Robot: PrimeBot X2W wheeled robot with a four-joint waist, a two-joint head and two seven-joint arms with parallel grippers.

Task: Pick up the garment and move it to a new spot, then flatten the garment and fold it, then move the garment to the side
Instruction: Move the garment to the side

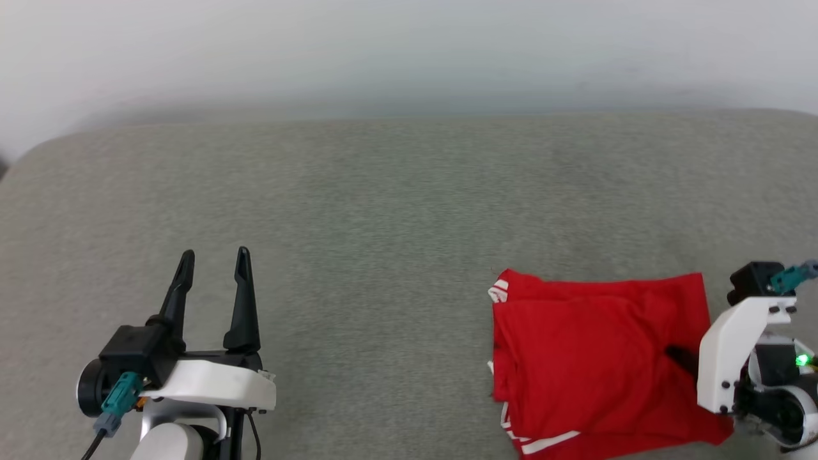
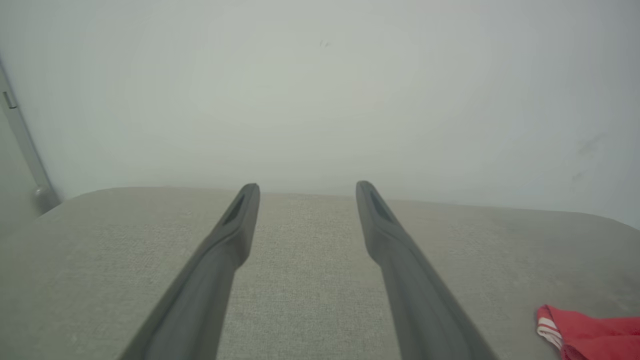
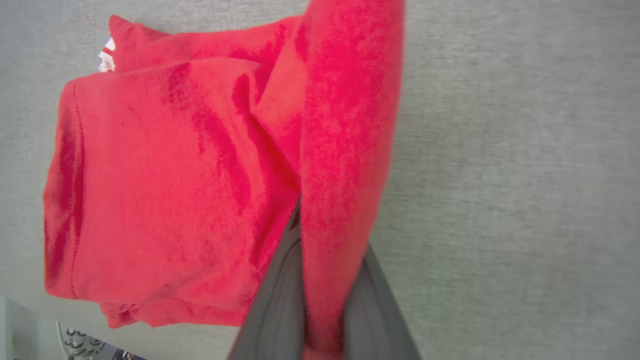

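Observation:
The garment [image 1: 588, 358], a red jersey with white striped trim, lies folded in a rough rectangle on the grey padded surface at the lower right. My right gripper [image 1: 681, 358] comes in from the right and is shut on the garment's right edge. In the right wrist view a raised ridge of the red garment [image 3: 165, 190] is pinched between the two dark fingers [image 3: 277, 305]. My left gripper [image 1: 214, 263] hovers open at the lower left, well apart from the cloth, with nothing between its fingers [image 2: 235, 235]. A striped corner of the garment [image 2: 590, 332] shows at that view's lower right.
The grey fabric surface [image 1: 396, 211] stretches wide to the left and behind the garment, with a rounded far-left corner. A pale wall [image 1: 409, 51] stands right behind it. A bit of robot hardware [image 3: 85, 345] shows at the right wrist view's bottom left.

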